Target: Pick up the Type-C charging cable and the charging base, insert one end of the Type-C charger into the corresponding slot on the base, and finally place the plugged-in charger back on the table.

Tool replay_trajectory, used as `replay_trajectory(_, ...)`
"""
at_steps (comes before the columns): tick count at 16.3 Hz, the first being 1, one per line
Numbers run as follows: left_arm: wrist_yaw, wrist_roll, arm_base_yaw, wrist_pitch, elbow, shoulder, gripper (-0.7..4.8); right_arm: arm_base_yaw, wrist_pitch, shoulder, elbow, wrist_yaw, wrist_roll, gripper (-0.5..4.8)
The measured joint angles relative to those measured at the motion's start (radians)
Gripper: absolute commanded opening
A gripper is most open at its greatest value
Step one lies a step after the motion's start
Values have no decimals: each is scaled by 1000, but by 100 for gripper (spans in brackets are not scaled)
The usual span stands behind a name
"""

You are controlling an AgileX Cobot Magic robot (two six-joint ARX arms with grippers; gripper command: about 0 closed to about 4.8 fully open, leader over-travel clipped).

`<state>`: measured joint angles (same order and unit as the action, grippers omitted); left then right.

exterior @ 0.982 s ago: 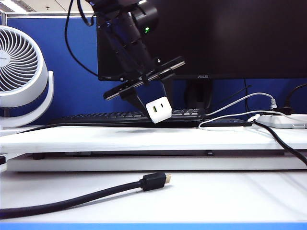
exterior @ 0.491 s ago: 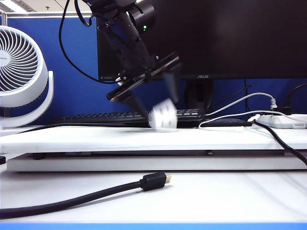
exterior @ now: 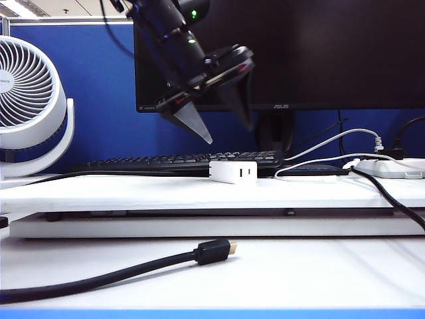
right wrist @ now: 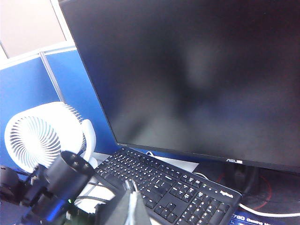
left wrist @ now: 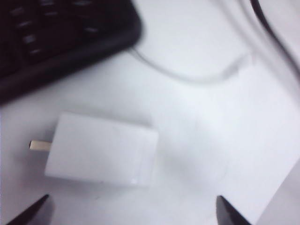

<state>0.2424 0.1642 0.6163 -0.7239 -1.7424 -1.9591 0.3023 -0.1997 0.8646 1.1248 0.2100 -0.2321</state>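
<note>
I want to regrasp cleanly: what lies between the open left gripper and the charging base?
Nothing: in the exterior view only air separates the left gripper from the charging base below.

You see only the two dark fingertips (left wrist: 33, 212) of the left gripper (left wrist: 136, 213) in the left wrist view, cut off by the picture's edge, and that whole frame is soft, so the charging base (left wrist: 101, 151) shows no readable ports there. The Type-C charging cable (left wrist: 187, 77) is a blurred pale line whose far run leaves the frame. You get the right gripper (right wrist: 127, 208) only as a blurred dark wedge, cropped at the edge of its own wrist view, jaw gap not visible.
</note>
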Motion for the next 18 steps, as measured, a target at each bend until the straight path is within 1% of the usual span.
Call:
replay_trajectory(1,-10,116,0,-23,0,-3,479,0,0,0,0,0,0,-1)
replay_trajectory(2,-21,353,0,-60,1,-7,479,0,0,0,0,3,0,-1)
replay_trajectory(3,-22,520,0,-73,1,-7,479,0,0,-1,0,11,-4,-1)
replay_trajectory(4,-18,606,0,-68,1,-8,479,0,0,-2,0,15,-8,-1)
replay_trajectory(5,-18,658,0,-43,2,-8,479,0,0,-4,0,19,-12,-1)
replay_trajectory(7,1,778,-7,68,2,-8,479,0,0,-9,0,28,-31,-1)
replay_trajectory(9,46,844,-8,162,0,-28,479,0,0,-8,0,30,-34,-1)
replay_trajectory(10,50,850,-8,174,0,-43,479,0,0,-8,0,30,-34,-1)
replay_trajectory(12,56,856,-12,129,0,-66,479,-1,0,-8,0,30,-34,-1)
replay_trajectory(15,69,857,-64,127,0,-66,479,-1,0,-8,0,30,-34,-1)
replay_trajectory(17,107,863,-107,120,0,-66,479,-1,0,-7,0,30,-34,-1)
replay_trajectory(18,114,876,-110,120,0,-66,479,-1,2,-7,0,30,-34,-1)
